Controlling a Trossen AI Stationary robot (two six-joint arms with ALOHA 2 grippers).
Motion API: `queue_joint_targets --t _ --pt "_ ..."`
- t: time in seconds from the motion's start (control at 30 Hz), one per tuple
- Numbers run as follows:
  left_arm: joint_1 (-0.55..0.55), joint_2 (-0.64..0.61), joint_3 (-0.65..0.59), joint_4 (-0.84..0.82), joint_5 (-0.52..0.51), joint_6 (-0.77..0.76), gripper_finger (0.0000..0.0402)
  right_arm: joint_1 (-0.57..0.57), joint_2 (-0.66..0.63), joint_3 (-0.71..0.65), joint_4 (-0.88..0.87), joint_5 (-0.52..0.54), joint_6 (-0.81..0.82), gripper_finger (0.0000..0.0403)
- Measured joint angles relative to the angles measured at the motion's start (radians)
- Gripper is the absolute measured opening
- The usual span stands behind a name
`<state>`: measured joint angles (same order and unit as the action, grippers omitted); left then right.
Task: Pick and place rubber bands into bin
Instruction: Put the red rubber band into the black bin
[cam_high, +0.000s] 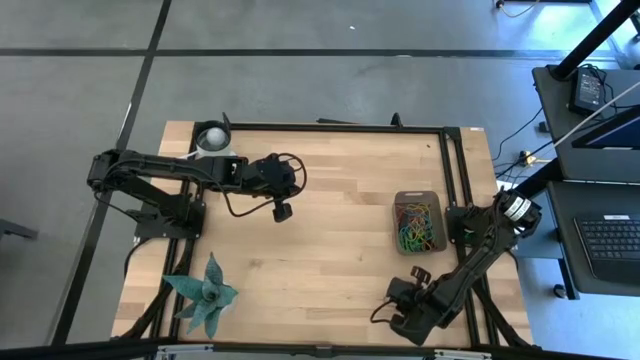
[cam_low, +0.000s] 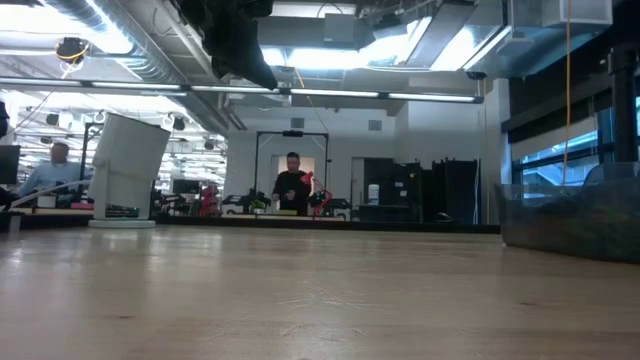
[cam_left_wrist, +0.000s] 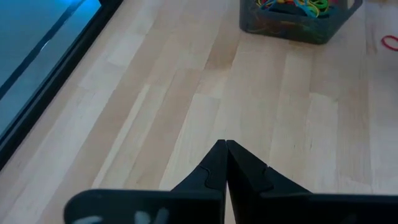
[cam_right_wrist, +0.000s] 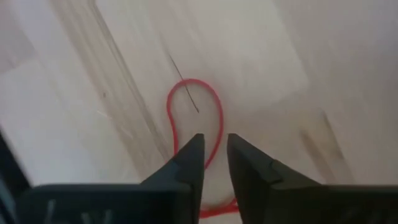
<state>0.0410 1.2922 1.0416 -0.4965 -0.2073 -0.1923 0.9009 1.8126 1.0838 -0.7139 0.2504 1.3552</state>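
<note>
The bin (cam_high: 418, 222), a small dark grey tray near the table's right side, holds a heap of coloured rubber bands (cam_high: 416, 228); it also shows in the left wrist view as the bin (cam_left_wrist: 292, 22). One red rubber band (cam_right_wrist: 194, 115) lies as a loop on the wood. My right gripper (cam_right_wrist: 214, 142), near the table's near right corner (cam_high: 418, 276), is open by a narrow gap, with one strand of that loop running between its fingers. My left gripper (cam_left_wrist: 225, 147) is shut and hangs above the table's middle left (cam_high: 282, 211). The red band (cam_left_wrist: 390, 42) lies beside the bin. My right gripper comes at the red band from above, and a strand of the loop (cam_right_wrist: 213, 149) passes through the gap between its fingers. The gap is wider than the strand, and I cannot tell whether a finger touches it. The band lies flat on the table.
A white round cup (cam_high: 212, 138) stands at the far left edge, and a green plant figure (cam_high: 205, 297) at the near left corner. Bare wood (cam_high: 330, 250) lies between the arms. A black frame (cam_high: 455, 170) runs along the table's far and right edges. People show in the room beyond.
</note>
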Motion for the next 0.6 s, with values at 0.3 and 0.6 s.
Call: queue_joint_targets --t 0.3,0.6 --pt "-0.02 0.0 0.0 0.0 0.0 -0.007 0.0002 -0.001 -0.009 -0.104 0.103 -0.026 -0.003 0.0093" --pt "-0.022 0.0 0.0 0.0 -0.009 -0.004 0.0005 -0.002 -0.008 -0.113 0.097 -0.046 -0.001 0.0008"
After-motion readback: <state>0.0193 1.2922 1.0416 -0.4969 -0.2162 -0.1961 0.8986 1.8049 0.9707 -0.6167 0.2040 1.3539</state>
